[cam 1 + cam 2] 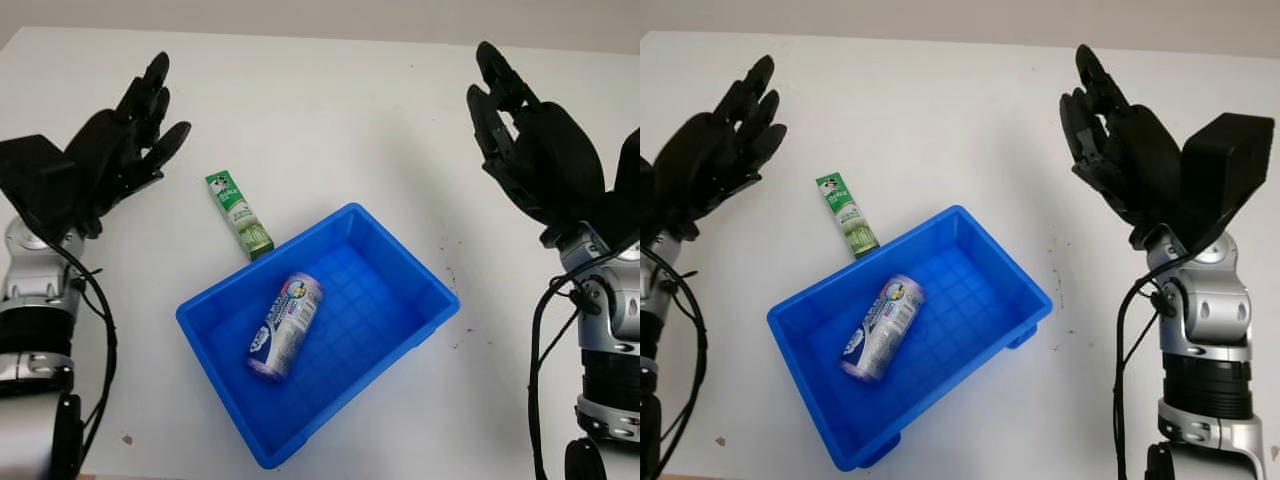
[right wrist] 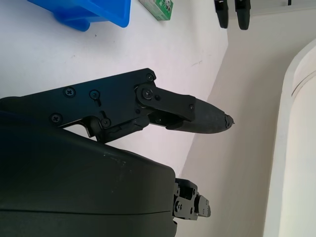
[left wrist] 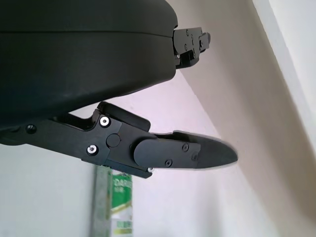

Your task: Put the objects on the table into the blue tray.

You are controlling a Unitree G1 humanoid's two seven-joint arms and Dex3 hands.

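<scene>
A blue tray [image 1: 410,340] sits skewed at the table's middle, with a purple-and-white can [image 1: 285,325] lying on its side inside. A green-and-white box [image 1: 239,214] lies on the table just beyond the tray's far left rim, its near end touching or almost touching the rim; it also appears as the green box [image 3: 118,205] in the left wrist view. My left hand [image 1: 140,130] is raised at the left, open, left of the box. My right hand [image 1: 510,120] is raised at the right, open, away from the tray.
The white table [image 1: 330,120] stretches around the tray. Small dark specks [image 1: 450,280] mark its surface right of the tray. A corner of the blue tray [image 2: 86,12] and the green box [image 2: 158,7] appear in the right wrist view.
</scene>
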